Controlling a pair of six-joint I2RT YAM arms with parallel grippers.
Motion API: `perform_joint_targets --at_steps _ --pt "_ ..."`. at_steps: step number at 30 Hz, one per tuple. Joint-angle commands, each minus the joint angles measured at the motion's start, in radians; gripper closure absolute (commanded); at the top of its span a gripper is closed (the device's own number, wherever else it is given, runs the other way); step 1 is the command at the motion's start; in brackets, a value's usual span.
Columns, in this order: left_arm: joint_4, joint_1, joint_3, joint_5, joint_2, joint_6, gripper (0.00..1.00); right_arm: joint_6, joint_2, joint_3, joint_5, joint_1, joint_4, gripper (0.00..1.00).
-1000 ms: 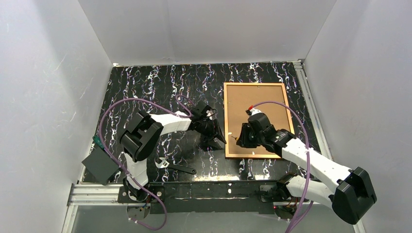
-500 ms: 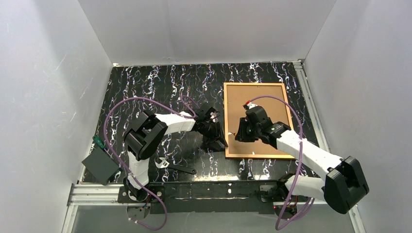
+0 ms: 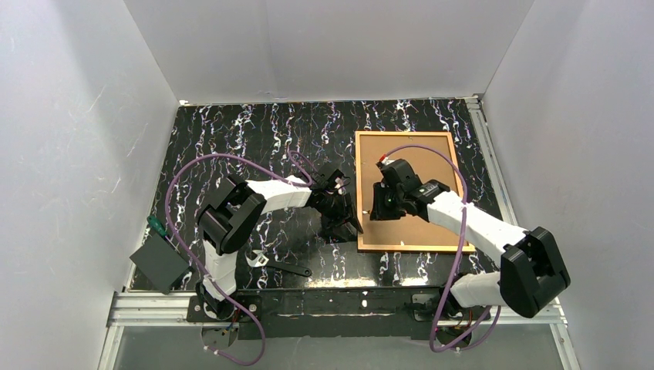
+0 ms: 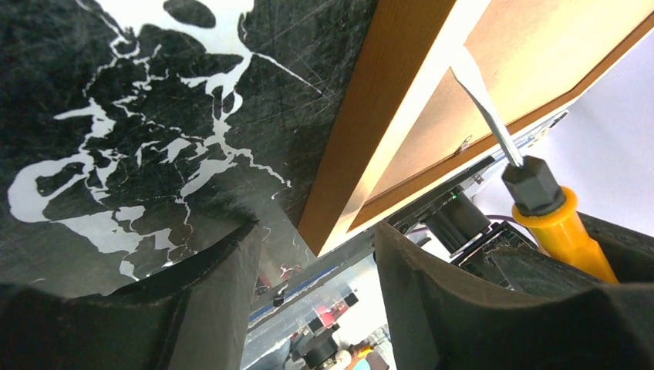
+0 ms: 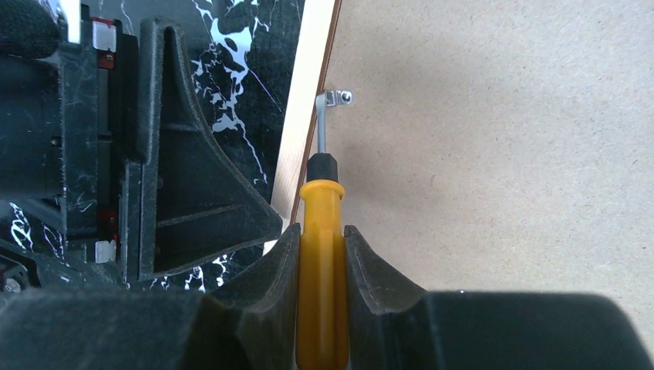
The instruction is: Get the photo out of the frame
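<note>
Nearest to me, a wrench (image 3: pixel 279 267) lies on the black marbled tabletop (image 3: pixel 254 131) at the near left, well apart from everything else. Farther in, my left claw (image 3: pixel 342 219) sits low just beside the left rail of the frame (image 3: pixel 409 247). Its fingers are spread with nothing between them, and I cannot tell whether it touches the wood. My right claw (image 5: pixel 320 229) is clamped on the yellow handle of a screwdriver (image 5: pixel 320 196) over the frame's left side. The blade tip meets a small metal tab (image 5: pixel 338 97) at the inner edge of that left rail. The frame lies flat on the right half of the tabletop, back up, with a slim orange-brown border. The photo (image 3: pixel 416 158) sits inside it, filling the opening. I see only its plain tan board; the printed side is out of view.
</note>
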Motion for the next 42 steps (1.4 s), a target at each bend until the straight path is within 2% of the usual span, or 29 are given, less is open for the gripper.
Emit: perform_joint_targets --at_steps 1,12,20,26,36,42 --pt "-0.18 -0.005 -0.01 -0.067 0.049 0.026 0.44 -0.026 0.021 0.051 -0.032 -0.003 -0.035 0.99" --pt "-0.196 -0.005 -0.014 -0.073 0.07 0.014 0.51 -0.063 0.054 0.1 -0.024 -0.004 -0.071 0.99" --pt "-0.196 -0.004 -0.01 -0.066 0.081 0.009 0.51 -0.093 0.115 0.165 -0.015 -0.003 -0.125 0.99" --pt "-0.198 -0.004 -0.014 -0.067 0.082 0.009 0.46 -0.109 0.172 0.206 -0.018 -0.003 -0.153 0.99" --pt "-0.326 -0.004 0.014 -0.134 0.098 0.022 0.42 -0.184 0.222 0.266 -0.033 0.009 -0.374 0.99" --pt "-0.334 -0.004 0.024 -0.131 0.124 0.003 0.41 -0.172 0.272 0.289 -0.037 0.042 -0.428 0.99"
